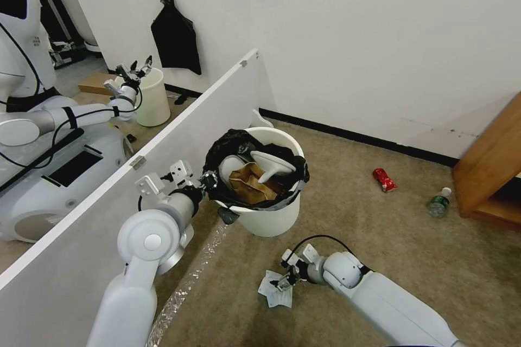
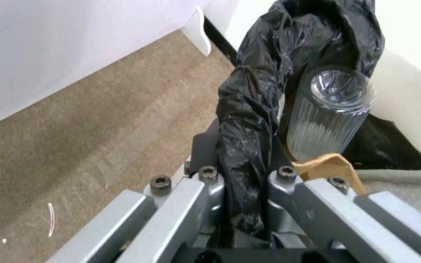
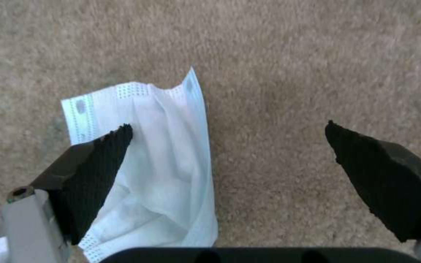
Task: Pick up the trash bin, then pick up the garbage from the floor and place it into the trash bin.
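Observation:
The trash bin (image 1: 269, 218), white with a black bag (image 2: 308, 33) over its rim, stands on the carpet in the middle of the head view. White slippers (image 1: 271, 163), a brown paper bag (image 1: 251, 181) and a clear ribbed bottle (image 2: 330, 113) lie inside. My left gripper (image 1: 209, 180) (image 2: 242, 171) is shut on the bagged rim at the bin's left side. My right gripper (image 1: 283, 281) (image 3: 228, 126) hangs open just above a white-and-blue face mask (image 1: 274, 290) (image 3: 162, 164) on the floor in front of the bin; one pad (image 3: 98, 171) overlaps the mask.
A red snack packet (image 1: 384, 179) and a small bottle (image 1: 438, 201) lie on the carpet to the right, near a wooden cabinet (image 1: 491, 168). A white partition (image 1: 108, 211) runs along my left, with a shiny plastic strip (image 1: 195, 276) at its foot. Behind it stand another robot and a cream bin (image 1: 152, 96).

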